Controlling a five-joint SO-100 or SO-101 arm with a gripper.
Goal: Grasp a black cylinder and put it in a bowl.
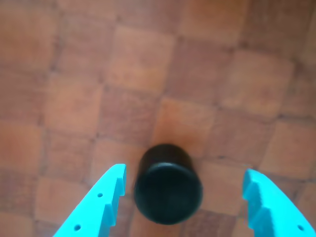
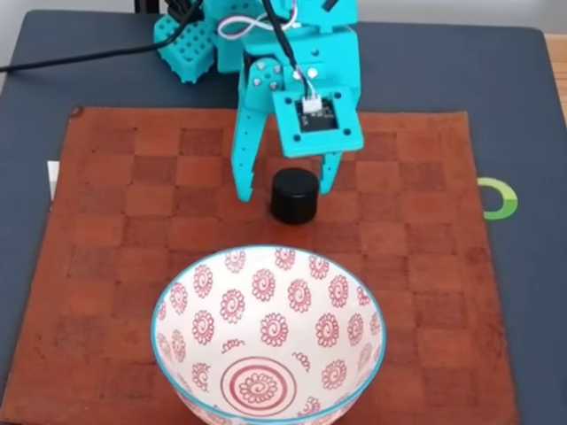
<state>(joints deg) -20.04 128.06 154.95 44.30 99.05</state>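
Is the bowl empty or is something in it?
Empty. In the fixed view the bowl shows only its red pattern; the cylinder stands outside it.

The black cylinder (image 2: 294,195) stands upright on the brown checkered mat, squat and matte. In the fixed view, the white bowl (image 2: 267,335) with red spiral flowers sits just below it, apart.

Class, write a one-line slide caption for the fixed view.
Open teal gripper straddles the black cylinder on a brown checkered mat, the patterned bowl waiting in front.
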